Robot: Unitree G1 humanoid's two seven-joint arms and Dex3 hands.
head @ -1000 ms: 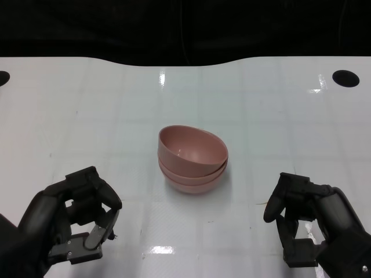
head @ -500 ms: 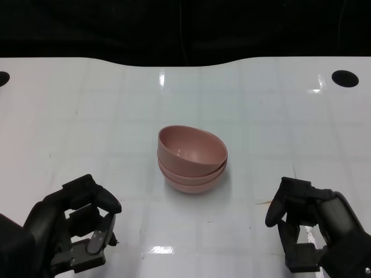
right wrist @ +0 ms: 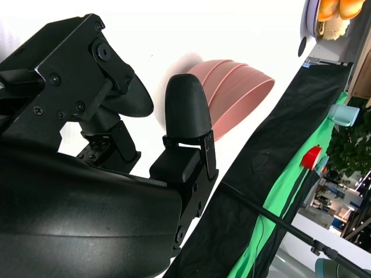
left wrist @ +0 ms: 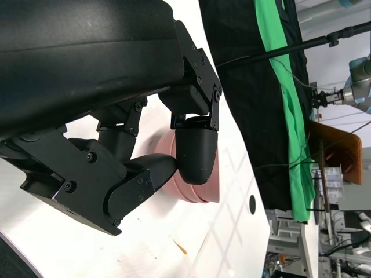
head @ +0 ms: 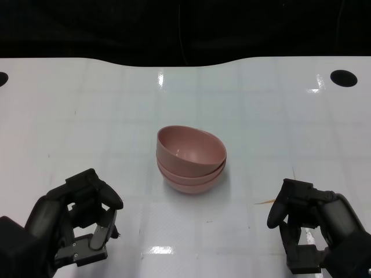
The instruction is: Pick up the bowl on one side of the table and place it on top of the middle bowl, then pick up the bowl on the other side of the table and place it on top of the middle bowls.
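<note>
Three pink bowls [head: 191, 160] sit stacked in the middle of the white table [head: 87, 116], the top one tilted. The stack also shows in the left wrist view as pink bowls [left wrist: 200, 188] and in the right wrist view as pink bowls [right wrist: 235, 92]. My left hand [head: 72, 223] hangs near the front left edge with fingers curled and nothing in it. My right hand [head: 313, 229] sits at the front right, fingers curled too, holding nothing. Both hands are well apart from the stack.
Two dark round holes mark the table's far corners, one at the right [head: 343, 77] and one at the left [head: 2, 77]. A small brown speck [head: 268, 201] lies on the table near my right hand. Black cloth hangs behind the far edge.
Both hands have stayed about where they were. The stacked bowls have not moved apart from a small camera shift.
</note>
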